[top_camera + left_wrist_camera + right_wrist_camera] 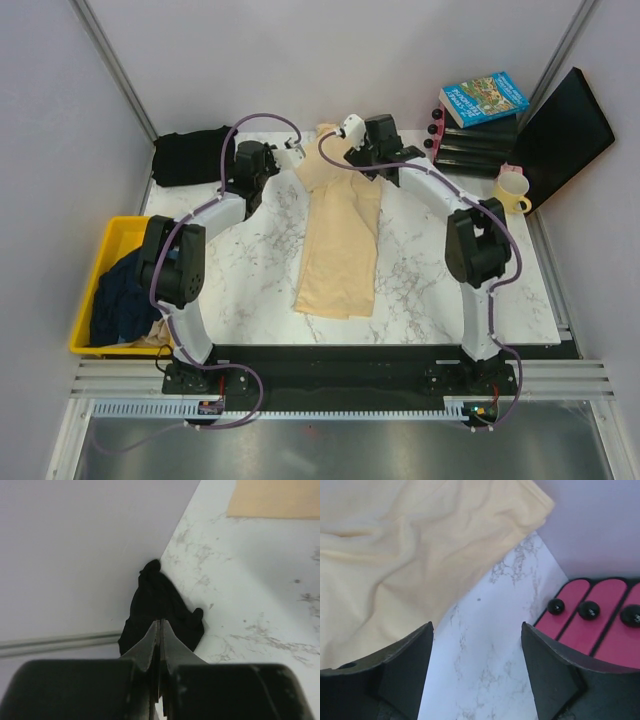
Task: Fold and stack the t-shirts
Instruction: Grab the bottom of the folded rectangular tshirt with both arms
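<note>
A pale cream-yellow t-shirt [340, 230] lies lengthwise down the middle of the marble table, partly folded into a long strip. A black t-shirt [190, 155] lies folded flat at the back left corner. A dark navy one [120, 295] lies in the yellow bin. My left gripper [247, 160] hovers just right of the black t-shirt [160, 595], and this gripper [161, 624] is shut on nothing. My right gripper [375, 130] is at the cream shirt's back right edge. It [477, 627] stands open over bare marble, with the cream cloth [410, 545] just to its left.
A yellow bin [85, 290] hangs off the table's left side. At the back right stand a black-and-pink case [600, 615], books [485, 98], a yellow mug [511, 190] and a black board [560, 135]. Walls close the back and sides.
</note>
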`<state>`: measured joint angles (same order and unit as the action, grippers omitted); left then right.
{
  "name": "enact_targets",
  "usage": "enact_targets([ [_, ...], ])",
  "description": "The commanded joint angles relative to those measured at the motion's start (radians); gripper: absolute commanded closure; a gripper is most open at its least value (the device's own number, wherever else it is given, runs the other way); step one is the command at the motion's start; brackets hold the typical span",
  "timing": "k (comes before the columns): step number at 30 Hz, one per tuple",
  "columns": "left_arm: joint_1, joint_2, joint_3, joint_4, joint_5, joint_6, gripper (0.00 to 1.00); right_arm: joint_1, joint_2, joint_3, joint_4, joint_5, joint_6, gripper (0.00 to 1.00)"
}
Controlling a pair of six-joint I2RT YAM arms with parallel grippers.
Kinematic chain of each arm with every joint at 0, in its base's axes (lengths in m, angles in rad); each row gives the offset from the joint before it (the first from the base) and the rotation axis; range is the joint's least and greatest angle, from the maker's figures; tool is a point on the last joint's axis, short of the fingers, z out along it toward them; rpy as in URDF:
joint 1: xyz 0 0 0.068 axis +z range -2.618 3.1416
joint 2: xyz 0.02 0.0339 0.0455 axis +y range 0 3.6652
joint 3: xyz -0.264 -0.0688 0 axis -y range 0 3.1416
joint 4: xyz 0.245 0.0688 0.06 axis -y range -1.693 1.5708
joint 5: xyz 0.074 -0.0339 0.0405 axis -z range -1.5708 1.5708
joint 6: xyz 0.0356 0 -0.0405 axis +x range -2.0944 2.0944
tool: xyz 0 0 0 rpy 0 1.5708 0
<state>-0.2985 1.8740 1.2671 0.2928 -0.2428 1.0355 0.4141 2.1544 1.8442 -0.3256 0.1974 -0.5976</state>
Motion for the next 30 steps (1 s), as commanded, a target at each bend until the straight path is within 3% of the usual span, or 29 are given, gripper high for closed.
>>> enact_targets([
  [1,0.004,-0.162,-0.128,-0.03,0.308,0.017,0.98,-0.003,-0.187,-0.197,-0.052,-0.06,-0.007,0.2],
  [2,0.004,-0.199,-0.168,-0.052,0.373,0.061,0.94,-0.005,-0.221,-0.259,-0.059,-0.081,-0.031,0.2],
  [3,0.002,-0.229,-0.211,-0.067,0.498,0.09,0.81,-0.003,-0.29,-0.322,-0.061,-0.108,-0.047,0.18],
  [4,0.001,-0.258,-0.291,-0.081,0.554,0.118,0.75,-0.001,-0.326,-0.449,-0.062,-0.152,-0.065,0.18],
  [8,-0.04,-0.412,-0.455,-0.159,0.727,0.251,0.62,0.023,-0.481,-0.698,-0.062,-0.194,-0.146,0.16],
  [9,-0.048,-0.436,-0.475,-0.202,0.773,0.261,0.46,0.046,-0.537,-0.736,-0.064,-0.22,-0.18,0.14],
  [11,-0.074,-0.496,-0.523,-0.248,0.85,0.302,0.3,0.072,-0.591,-0.835,-0.063,-0.252,-0.217,0.13],
  [12,-0.082,-0.512,-0.549,-0.267,0.875,0.319,0.16,0.104,-0.64,-0.864,-0.064,-0.26,-0.263,0.11],
  [15,-0.117,-0.561,-0.613,-0.365,0.941,0.451,0.09,0.17,-0.724,-0.973,-0.059,-0.291,-0.359,0.09],
  [21,-0.165,-0.648,-0.768,-0.429,1.034,0.774,0.07,0.326,-0.878,-1.197,0.003,-0.282,-0.534,0.09],
  [30,-0.188,-0.621,-0.828,-0.515,1.151,1.077,0.07,0.501,-0.912,-1.266,0.08,-0.259,-0.496,0.11],
])
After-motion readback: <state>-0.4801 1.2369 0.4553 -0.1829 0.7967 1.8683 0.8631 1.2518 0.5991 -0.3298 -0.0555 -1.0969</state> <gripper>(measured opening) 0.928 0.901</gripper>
